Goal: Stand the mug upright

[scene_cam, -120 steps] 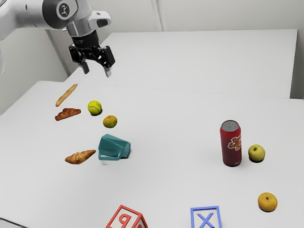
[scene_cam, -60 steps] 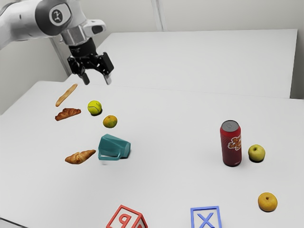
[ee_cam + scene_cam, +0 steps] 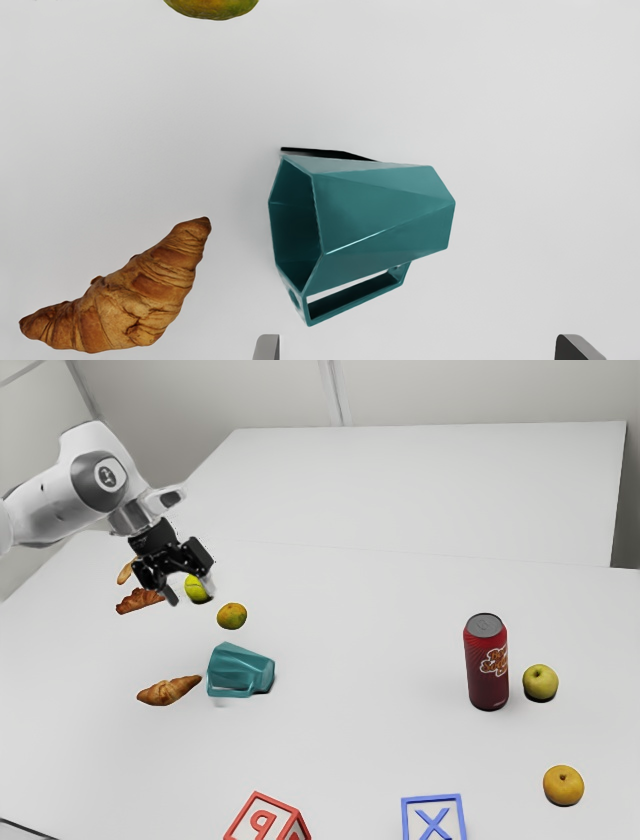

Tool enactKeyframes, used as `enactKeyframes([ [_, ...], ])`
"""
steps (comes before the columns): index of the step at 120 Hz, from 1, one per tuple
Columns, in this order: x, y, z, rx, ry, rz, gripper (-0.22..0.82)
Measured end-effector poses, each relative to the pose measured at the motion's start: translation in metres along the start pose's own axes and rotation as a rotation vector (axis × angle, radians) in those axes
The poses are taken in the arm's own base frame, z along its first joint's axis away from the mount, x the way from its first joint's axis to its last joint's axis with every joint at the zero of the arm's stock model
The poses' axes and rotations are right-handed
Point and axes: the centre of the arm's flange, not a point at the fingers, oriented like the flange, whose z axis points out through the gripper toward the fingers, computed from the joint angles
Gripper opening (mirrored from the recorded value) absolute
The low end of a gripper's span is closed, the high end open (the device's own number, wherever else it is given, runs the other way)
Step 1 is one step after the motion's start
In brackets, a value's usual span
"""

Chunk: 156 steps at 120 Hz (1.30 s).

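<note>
My gripper point(image 3: 190, 594) hangs in the air near the tennis ball and the upper croissant, above and to the left of the mug in the exterior view. The teal faceted mug point(image 3: 241, 669) lies on its side on the table, its mouth toward the nearby croissant. In the wrist view the mug point(image 3: 380, 210) shows its dark opening and its handle, which lies on the side nearer my fingertips. The gripper point(image 3: 417, 347) is open, fingers wide apart with nothing between them.
A croissant point(image 3: 169, 690) lies just beside the mug's mouth. The green-orange fruit point(image 3: 232, 616), tennis ball point(image 3: 197, 590) and another croissant point(image 3: 139, 600) are close by. Toward the exterior view's right stand a red can point(image 3: 487, 663), a yellow apple point(image 3: 540, 682) and an orange fruit point(image 3: 563, 785); lettered blocks are at its bottom.
The arm has swung down and slightly toward the exterior view's left, lowering my open gripper closer to the table. The mug and the other objects have stayed put.
</note>
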Motion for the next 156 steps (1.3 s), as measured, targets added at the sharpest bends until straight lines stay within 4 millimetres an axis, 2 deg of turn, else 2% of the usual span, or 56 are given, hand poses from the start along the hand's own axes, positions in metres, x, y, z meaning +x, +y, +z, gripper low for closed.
enactKeyframes([
  [8, 0.001, -0.043, 0.001, -0.032, 0.022, -0.033, 0.60],
  [15, 0.003, -0.065, 0.009, -0.056, 0.026, -0.035, 0.60],
  [34, 0.009, -0.089, 0.041, -0.127, 0.015, 0.017, 0.60],
  [53, 0.012, -0.100, 0.070, -0.216, 0.022, 0.087, 0.60],
  [82, 0.013, -0.101, 0.110, -0.352, 0.006, 0.173, 0.60],
  [107, 0.009, -0.085, 0.123, -0.451, -0.019, 0.254, 0.60],
  [120, 0.009, -0.083, 0.138, -0.502, -0.039, 0.273, 0.57],
  [132, 0.010, -0.079, 0.149, -0.537, -0.048, 0.293, 0.47],
  [148, 0.011, -0.078, 0.160, -0.566, -0.057, 0.312, 0.23],
  [156, 0.012, -0.077, 0.160, -0.569, -0.053, 0.327, 0.10],
])
